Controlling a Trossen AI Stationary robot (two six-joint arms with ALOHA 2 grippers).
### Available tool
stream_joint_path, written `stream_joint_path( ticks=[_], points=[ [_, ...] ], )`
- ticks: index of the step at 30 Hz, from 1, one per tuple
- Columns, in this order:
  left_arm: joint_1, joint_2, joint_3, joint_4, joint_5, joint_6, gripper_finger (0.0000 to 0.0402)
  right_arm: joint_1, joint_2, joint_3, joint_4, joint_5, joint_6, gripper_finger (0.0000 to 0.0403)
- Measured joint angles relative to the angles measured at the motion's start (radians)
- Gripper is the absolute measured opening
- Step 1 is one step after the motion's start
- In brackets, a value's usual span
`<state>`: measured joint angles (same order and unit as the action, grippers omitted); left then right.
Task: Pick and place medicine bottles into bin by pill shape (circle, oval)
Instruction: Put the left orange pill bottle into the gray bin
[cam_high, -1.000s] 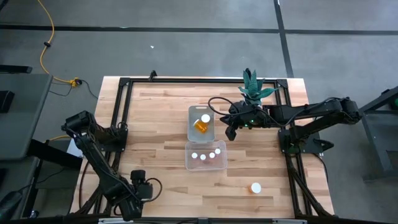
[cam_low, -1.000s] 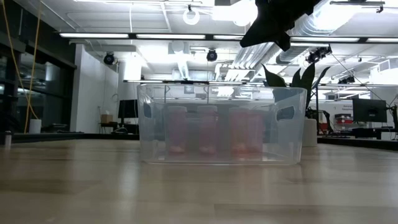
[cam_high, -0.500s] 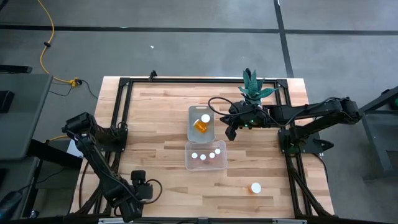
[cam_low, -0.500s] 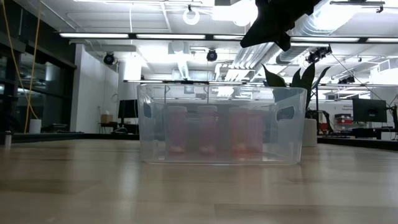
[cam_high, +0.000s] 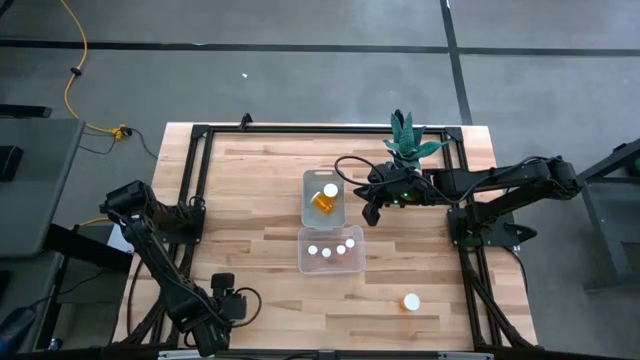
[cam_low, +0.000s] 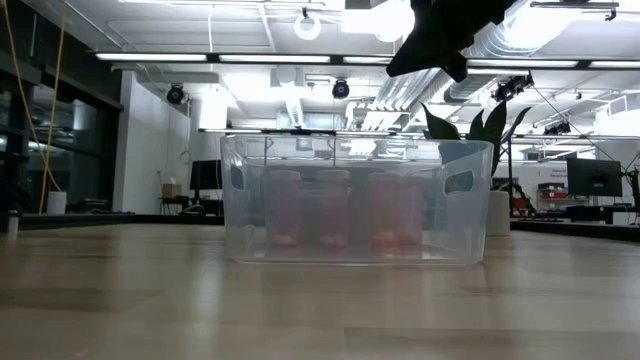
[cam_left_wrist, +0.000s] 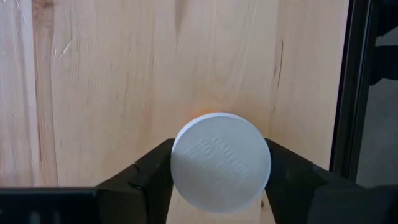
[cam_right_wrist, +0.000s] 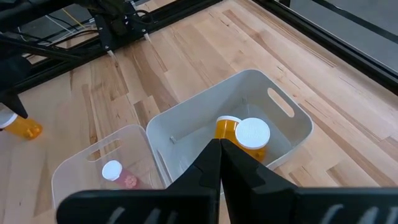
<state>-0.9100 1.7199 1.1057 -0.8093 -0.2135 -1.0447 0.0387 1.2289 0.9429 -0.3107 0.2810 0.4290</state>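
At the table's near left corner, the left gripper (cam_left_wrist: 219, 186) clamps a white-capped medicine bottle (cam_left_wrist: 220, 162) between its fingers. Mid-table, the near clear bin (cam_high: 303, 256) holds four bottles; the far bin (cam_high: 306, 205) holds two bottles (cam_high: 324, 197). The right gripper (cam_high: 368, 213), fingertips together, hovers beside it. A loose bottle (cam_high: 411, 301) stands near right.

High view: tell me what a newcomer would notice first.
Two clear bins at the table's centre: the far one holds two orange bottles, the near one four white-capped bottles. The right end effector hangs beside the far bin. A lone bottle stands near the front edge.
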Motion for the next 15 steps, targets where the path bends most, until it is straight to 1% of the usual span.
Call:
stream_joint_path(
  ticks=[3, 6, 8, 12, 15],
  points=[
    [0.000, -0.003, 0.000, -0.003, 0.000, 0.001, 0.0186, 0.000, 0.000, 0.000, 0.000, 0.000, 0.000, 0.0000],
    [0.008, -0.028, 0.000, -0.014, 0.000, 0.032, 0.0205, 0.000, 0.000, 0.000, 0.000, 0.000, 0.000, 0.0000],
    [0.023, -0.061, 0.000, -0.057, -0.002, 0.037, 0.0214, 0.000, 0.000, 0.000, 0.000, 0.000, 0.000, 0.0000],
    [0.083, -0.184, 0.000, -0.213, -0.059, 0.094, 0.0213, 0.000, 0.000, 0.000, 0.000, 0.000, 0.000, 0.0000],
    [0.166, -0.310, 0.000, -0.326, -0.139, 0.158, 0.0202, 0.000, 0.000, 0.000, 0.000, 0.000, 0.005, 0.0000]
  ],
)
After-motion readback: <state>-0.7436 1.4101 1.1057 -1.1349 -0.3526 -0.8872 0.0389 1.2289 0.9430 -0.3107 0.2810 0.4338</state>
